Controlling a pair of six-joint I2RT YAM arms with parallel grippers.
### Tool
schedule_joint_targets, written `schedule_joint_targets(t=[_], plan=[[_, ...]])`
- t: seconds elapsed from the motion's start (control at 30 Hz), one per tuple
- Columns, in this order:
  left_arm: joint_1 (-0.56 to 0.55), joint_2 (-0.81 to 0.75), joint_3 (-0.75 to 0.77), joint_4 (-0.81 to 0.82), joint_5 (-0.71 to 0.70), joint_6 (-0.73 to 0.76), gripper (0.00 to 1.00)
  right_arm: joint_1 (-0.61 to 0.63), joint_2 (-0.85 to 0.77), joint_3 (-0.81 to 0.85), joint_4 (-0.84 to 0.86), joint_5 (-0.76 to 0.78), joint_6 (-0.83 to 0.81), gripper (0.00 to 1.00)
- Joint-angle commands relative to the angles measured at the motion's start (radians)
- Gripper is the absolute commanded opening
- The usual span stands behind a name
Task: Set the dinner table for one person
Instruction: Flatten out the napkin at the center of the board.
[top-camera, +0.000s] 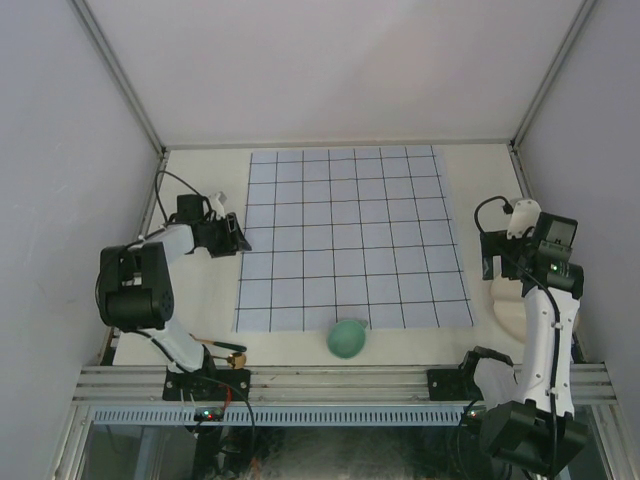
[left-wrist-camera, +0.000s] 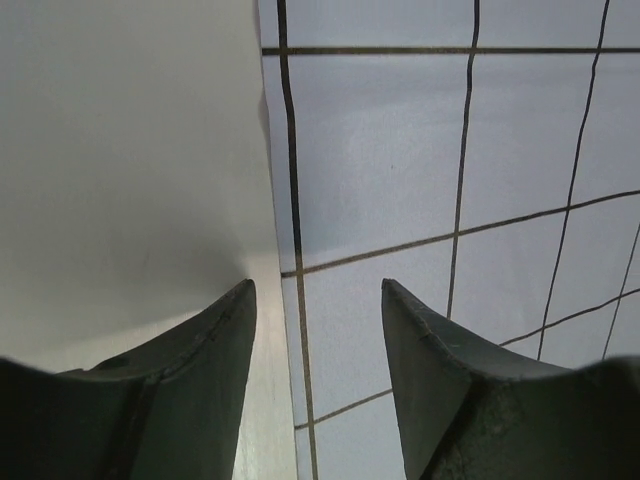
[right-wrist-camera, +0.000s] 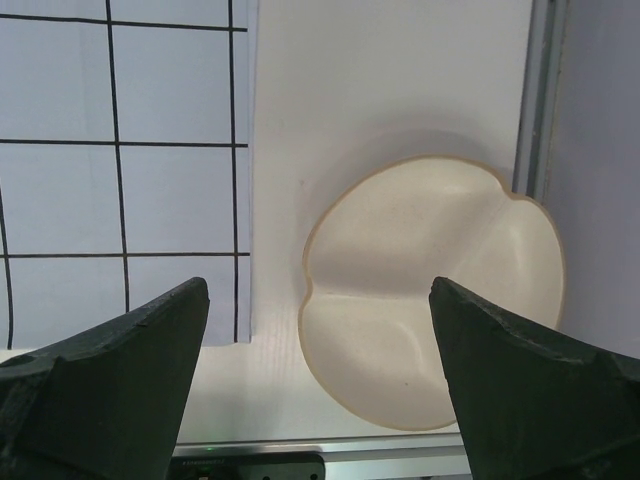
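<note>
My left pincer hangs open, holding nothing, over the left edge of the blue checked cloth on the cream dinner table. A round green thing sits at the cloth's near edge. My right pincer is wide open and holds nothing, above a cream plate.

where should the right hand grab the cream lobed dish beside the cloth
Probably the rim nearest the cloth, from straight above: the cream dish lies flat and shallow, looks too wide to span, and its other side crowds the frame rail. The open right hand could pinch that rim, one finger inside.
</note>
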Motion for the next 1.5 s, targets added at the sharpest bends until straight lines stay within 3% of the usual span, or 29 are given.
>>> schedule_joint_targets(t=[0.0,0.2,0.53,0.73,0.93,1.47], plan=[[0.01,0.055,0.088,0.05,0.057,-0.046,0.57,0.001,-0.039,0.018,0.016,0.025,0.02,0.91],[0.015,0.095,0.115,0.041,0.07,-0.066,0.55,0.006,-0.038,0.027,0.004,0.05,0.016,0.91],[0.015,0.131,0.14,0.021,0.094,-0.073,0.4,0.038,-0.028,0.033,0.005,0.076,0.029,0.91],[0.015,0.147,0.154,0.007,0.107,-0.069,0.16,0.042,-0.025,0.032,0.006,0.084,0.029,0.91],[0.017,0.15,0.173,-0.006,0.109,-0.064,0.03,0.045,-0.026,0.032,0.004,0.091,0.027,0.91],[0.027,0.183,0.302,-0.065,0.118,-0.061,0.03,0.072,-0.007,0.032,0.01,0.108,0.029,0.91]])
